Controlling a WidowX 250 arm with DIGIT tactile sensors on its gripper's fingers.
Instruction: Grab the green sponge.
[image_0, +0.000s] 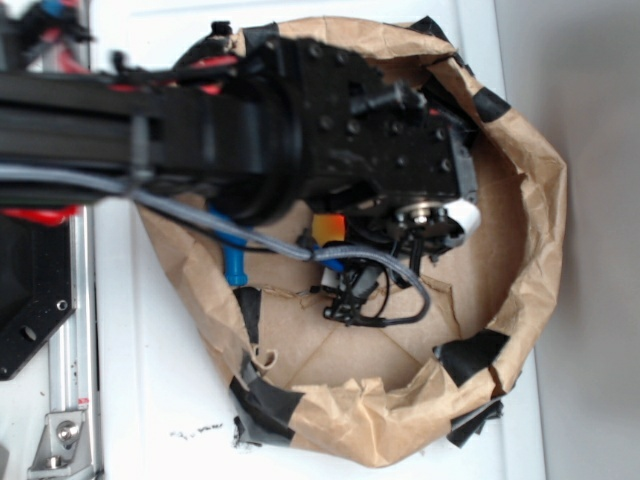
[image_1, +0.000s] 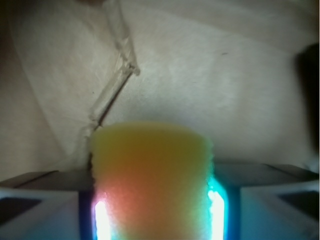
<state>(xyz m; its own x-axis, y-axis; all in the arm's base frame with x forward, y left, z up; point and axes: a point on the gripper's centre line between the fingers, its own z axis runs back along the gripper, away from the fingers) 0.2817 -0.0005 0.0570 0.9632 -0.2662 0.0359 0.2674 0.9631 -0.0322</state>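
Tool (image_1: 156, 210) fingers stood pressed against both flanks of the green sponge (image_1: 152, 175), pinching it; in the wrist view the yellow foam filled the gap between the lit pads, and its green face was not visible. From outside, the sponge showed only as a small orange-yellow patch (image_0: 328, 229) under the black arm (image_0: 330, 130), down inside the crumpled brown paper bag (image_0: 530, 200).

As I judged it, the main risk was the foam itself: being soft, it could squash and slide out if the grip sat too near its edge, and I could not tell how deep the fingers reached. A fast lift might also drag the bag's wall along, since the arm crowded the opening.

A blue bottle (image_0: 234, 262) lay just beside the tool, partly hidden by the grey cable (image_0: 190, 210), and looked likely to be knocked on the way up. The bag rested on the white bench (image_0: 150, 400). Black tape (image_0: 470, 355) patched its rim. The loose cable looping near the tool might have snagged.
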